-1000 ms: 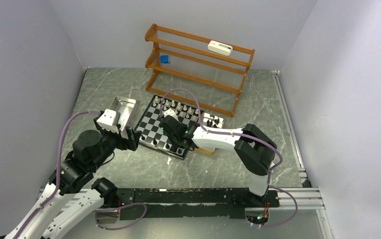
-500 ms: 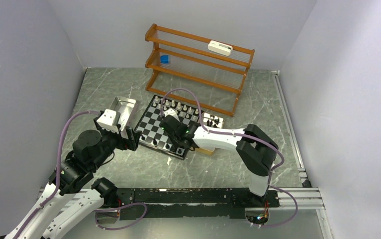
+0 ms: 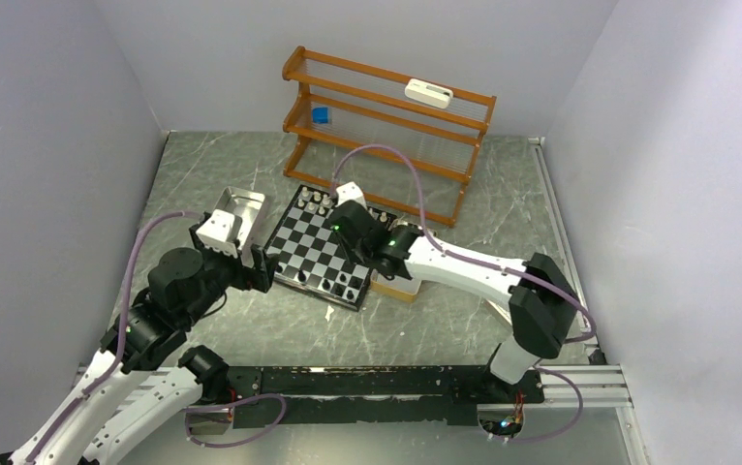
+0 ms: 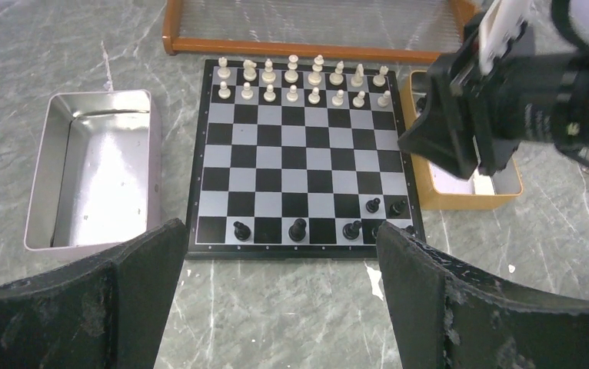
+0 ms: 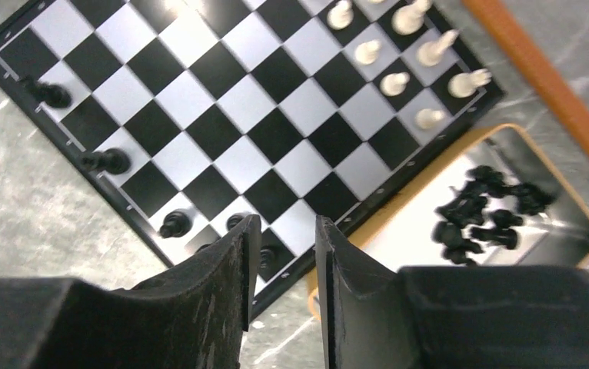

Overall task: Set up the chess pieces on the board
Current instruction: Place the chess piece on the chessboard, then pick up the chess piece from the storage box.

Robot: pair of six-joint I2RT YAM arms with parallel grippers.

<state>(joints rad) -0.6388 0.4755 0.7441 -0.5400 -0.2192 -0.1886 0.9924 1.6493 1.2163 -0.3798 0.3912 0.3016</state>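
Observation:
The board (image 3: 311, 254) lies mid-table. White chess pieces (image 4: 303, 81) fill its two far rows. Several black pieces (image 4: 297, 229) stand on the near rows, mostly at the near right. My right gripper (image 3: 340, 225) hangs above the board's right side. In the right wrist view it (image 5: 285, 223) is open by a narrow gap and empty, over the near right corner. My left gripper (image 4: 280, 231) is wide open and empty, just before the board's near edge. It shows in the top view (image 3: 261, 266) at the board's left corner.
A tan box (image 4: 460, 201) with several loose black pieces (image 5: 480, 211) sits against the board's right edge. A shiny metal tray (image 4: 45, 154) lies left of the board. A wooden shelf rack (image 3: 386, 126) stands behind it.
My right gripper has risen and drawn back from the board's near right rows toward the far right side. My left arm has barely shifted.

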